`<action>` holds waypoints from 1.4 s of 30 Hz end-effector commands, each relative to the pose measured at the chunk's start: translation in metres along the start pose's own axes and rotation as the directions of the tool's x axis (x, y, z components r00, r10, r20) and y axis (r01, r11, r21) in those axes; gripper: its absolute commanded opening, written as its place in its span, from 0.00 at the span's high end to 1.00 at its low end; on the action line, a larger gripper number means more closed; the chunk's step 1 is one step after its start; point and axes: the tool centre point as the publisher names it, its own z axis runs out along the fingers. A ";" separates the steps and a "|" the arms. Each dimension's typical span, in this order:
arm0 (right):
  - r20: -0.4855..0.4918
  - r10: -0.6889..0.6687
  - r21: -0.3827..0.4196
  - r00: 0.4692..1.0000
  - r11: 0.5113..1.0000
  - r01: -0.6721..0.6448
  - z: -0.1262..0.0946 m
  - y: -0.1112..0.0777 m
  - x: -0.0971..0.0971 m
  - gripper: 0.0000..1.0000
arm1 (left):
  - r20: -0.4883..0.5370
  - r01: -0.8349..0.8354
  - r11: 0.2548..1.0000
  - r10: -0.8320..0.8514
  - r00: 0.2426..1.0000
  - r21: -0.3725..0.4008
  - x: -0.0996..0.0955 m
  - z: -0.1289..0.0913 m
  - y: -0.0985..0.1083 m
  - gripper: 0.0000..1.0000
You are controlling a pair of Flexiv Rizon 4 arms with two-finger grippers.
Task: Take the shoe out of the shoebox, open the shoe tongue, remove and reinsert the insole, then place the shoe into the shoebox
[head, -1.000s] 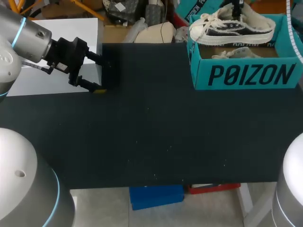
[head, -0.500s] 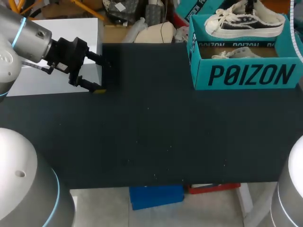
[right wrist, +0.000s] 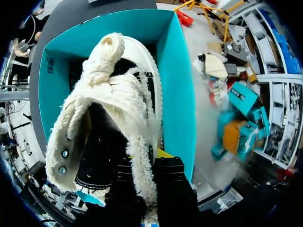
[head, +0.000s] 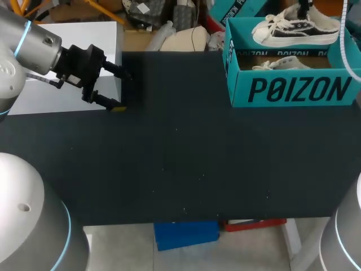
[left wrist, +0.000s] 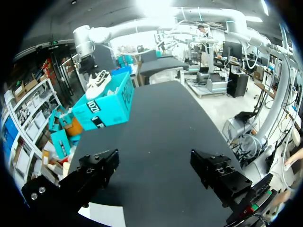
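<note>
While your right claw (right wrist: pixel 151 163) is gripping the shoe (head: pixel 293 31) and lowering it above the box (head: pixel 293 90) at one o'clock, your left claw (head: pixel 123 90) is waiting open at ten o'clock.

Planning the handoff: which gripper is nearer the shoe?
Right. The right gripper is shut on the shoe above the shoebox; the left gripper hangs open across the table, far from it.
</note>
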 end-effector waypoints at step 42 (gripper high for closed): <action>-0.095 -0.051 -0.100 0.994 0.994 0.042 0.113 0.052 -0.008 1.00 | 0.003 -0.002 1.000 0.002 1.000 -0.002 0.001 0.001 0.001 0.00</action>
